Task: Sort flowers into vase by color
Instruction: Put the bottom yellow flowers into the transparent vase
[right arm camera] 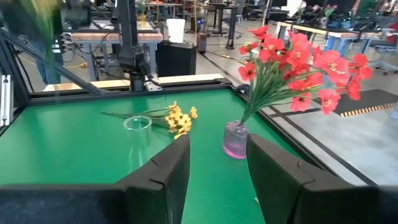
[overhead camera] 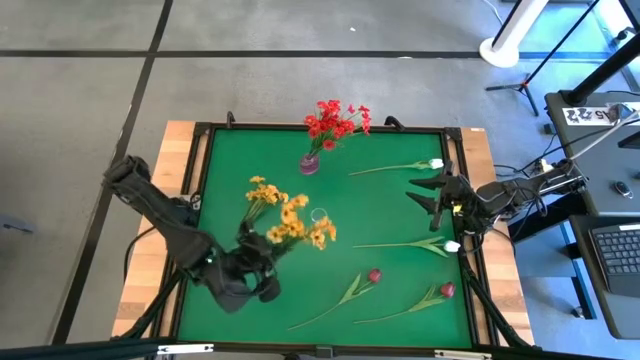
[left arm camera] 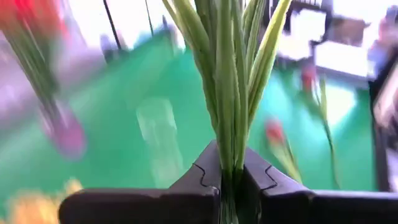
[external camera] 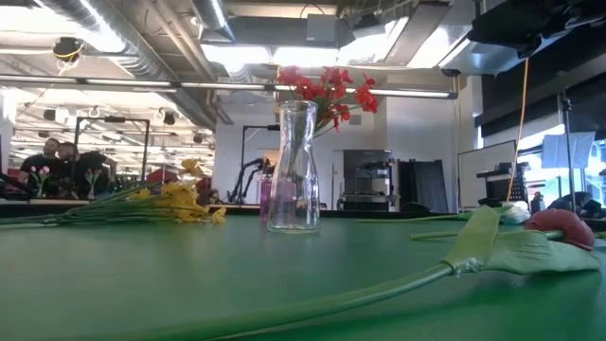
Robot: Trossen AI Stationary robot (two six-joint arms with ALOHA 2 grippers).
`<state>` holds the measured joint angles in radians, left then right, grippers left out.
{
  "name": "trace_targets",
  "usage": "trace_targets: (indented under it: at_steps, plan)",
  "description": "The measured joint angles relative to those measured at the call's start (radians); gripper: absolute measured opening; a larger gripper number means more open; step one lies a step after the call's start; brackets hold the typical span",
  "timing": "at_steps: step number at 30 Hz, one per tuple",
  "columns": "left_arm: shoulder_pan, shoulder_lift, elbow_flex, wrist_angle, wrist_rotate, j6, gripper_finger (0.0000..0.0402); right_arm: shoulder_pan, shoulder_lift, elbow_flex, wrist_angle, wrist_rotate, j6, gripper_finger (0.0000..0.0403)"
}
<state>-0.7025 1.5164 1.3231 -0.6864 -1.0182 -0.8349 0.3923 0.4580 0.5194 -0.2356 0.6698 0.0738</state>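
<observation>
1. My left hand [overhead camera: 262,262] is near the front left of the green tabletop [overhead camera: 390,210], fingers [left arm camera: 205,177] pinched on the green stems [left arm camera: 230,81] of a yellow bunch [overhead camera: 300,228].
2. Those yellow blooms reach up beside the rim of the clear vase [overhead camera: 319,216], which stands upright near the middle of the tabletop. I cannot tell whether they touch it.
3. A second yellow bunch [overhead camera: 262,192] lies flat on the tabletop, just left of the clear vase.
4. The red bunch [overhead camera: 336,120] stands in a small purple vase [overhead camera: 309,163] near the back edge.
5. My right hand [overhead camera: 437,196] waits over the right side of the tabletop, fingers [right arm camera: 155,177] spread and holding nothing.
6. One white bud [overhead camera: 436,163] lies near the back right corner; another white bud [overhead camera: 452,245] lies by the right edge, in front of my right hand.
7. Two dark-red buds lie toward the front right, well apart from both vases: one [overhead camera: 374,275] nearer the middle, the other [overhead camera: 447,289] nearer the right edge.
</observation>
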Motion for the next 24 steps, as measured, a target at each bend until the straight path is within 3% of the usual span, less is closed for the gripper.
trace_targets:
  at_steps: [2,4,6,9,14,18,24]
  plan:
    - [0.016,-0.007,0.000,0.132,-0.130,0.221,0.0008,0.000,0.000,0.000,0.000,0.000,0.000,0.0158]
    - [0.058,-0.006,-0.006,0.294,-0.139,0.417,0.0008,0.000,0.000,0.000,0.000,0.000,0.000,0.0158]
    - [0.127,-0.007,-0.036,0.496,-0.019,0.602,0.0007,0.000,0.000,0.000,0.000,0.000,0.000,0.0158]
    - [0.241,-0.005,-0.102,0.771,0.244,0.798,0.0007,0.000,0.000,0.000,-0.001,0.000,0.000,0.0158]
    - [0.401,-0.005,-0.158,0.845,0.330,0.861,0.0007,0.000,0.000,0.000,-0.006,-0.034,0.025,0.0158]
    - [0.516,0.000,-0.210,0.928,0.497,0.831,0.0007,0.000,0.000,0.000,-0.008,-0.058,0.029,0.0158]
    - [0.556,0.003,-0.244,0.900,0.525,0.767,0.0007,0.000,0.000,0.000,-0.026,-0.060,0.030,0.0158]
